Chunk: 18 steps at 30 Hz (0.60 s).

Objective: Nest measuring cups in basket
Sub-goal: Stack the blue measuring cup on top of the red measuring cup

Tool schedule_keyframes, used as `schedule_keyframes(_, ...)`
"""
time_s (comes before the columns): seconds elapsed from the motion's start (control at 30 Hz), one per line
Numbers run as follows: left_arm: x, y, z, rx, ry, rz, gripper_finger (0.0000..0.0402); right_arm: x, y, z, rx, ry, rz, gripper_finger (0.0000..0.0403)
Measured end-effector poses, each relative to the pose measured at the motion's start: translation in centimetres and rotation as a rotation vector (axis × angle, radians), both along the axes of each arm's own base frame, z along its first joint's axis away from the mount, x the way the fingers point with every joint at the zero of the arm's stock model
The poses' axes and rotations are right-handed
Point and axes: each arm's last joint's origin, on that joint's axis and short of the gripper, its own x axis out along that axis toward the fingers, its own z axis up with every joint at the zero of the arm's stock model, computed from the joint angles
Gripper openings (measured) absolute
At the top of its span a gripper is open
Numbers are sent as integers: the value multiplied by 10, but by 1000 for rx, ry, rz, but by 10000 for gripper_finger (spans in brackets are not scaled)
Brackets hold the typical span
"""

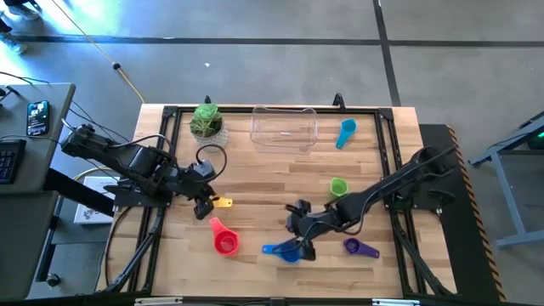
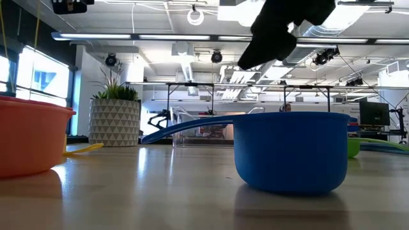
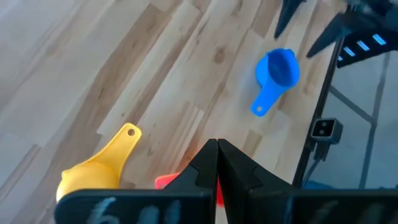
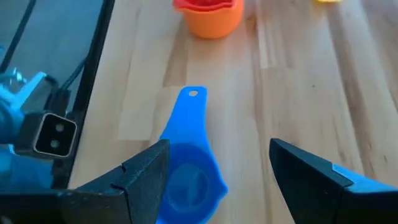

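My right gripper (image 1: 299, 243) (image 4: 217, 163) hangs open well above the blue cup (image 1: 283, 250) (image 4: 186, 180), touching nothing. The blue cup stands on the table near the front edge. My left gripper (image 1: 202, 209) (image 3: 217, 155) is shut and empty, raised beside the yellow cup (image 1: 223, 202) (image 3: 93, 175). A red cup sits inside an orange cup (image 1: 224, 241) (image 4: 210, 15). The green cup (image 1: 338, 186), the purple cup (image 1: 360, 247) and the light blue cup (image 1: 345, 132) lie apart on the table. The clear basket (image 1: 284, 127) stands at the far edge.
A whitish pot with a green plant (image 1: 206, 121) stands left of the basket. A black frame (image 1: 387, 153) runs around the wooden tabletop. A desk with a phone (image 1: 37, 117) is off the table's left side. The table's middle is bare wood.
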Motion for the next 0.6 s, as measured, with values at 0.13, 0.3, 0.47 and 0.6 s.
schedule_keyframes(0.13, 1, 1, 0, -8, -2, 26, 0, 6, 1, -14, -26, 22, 41, 266)
schedule_keyframes(0.3, 0, 1, -1, -27, 6, 55, 0, 11, 2, -30, -23, 63, 75, 266)
schedule_keyframes(0.47, 1, 1, -1, -38, 2, 67, 0, 14, 4, -42, -2, 101, 96, 266)
schedule_keyframes(0.6, 1, 1, -1, -41, 3, 71, 0, 15, 5, -50, -7, 130, 97, 266)
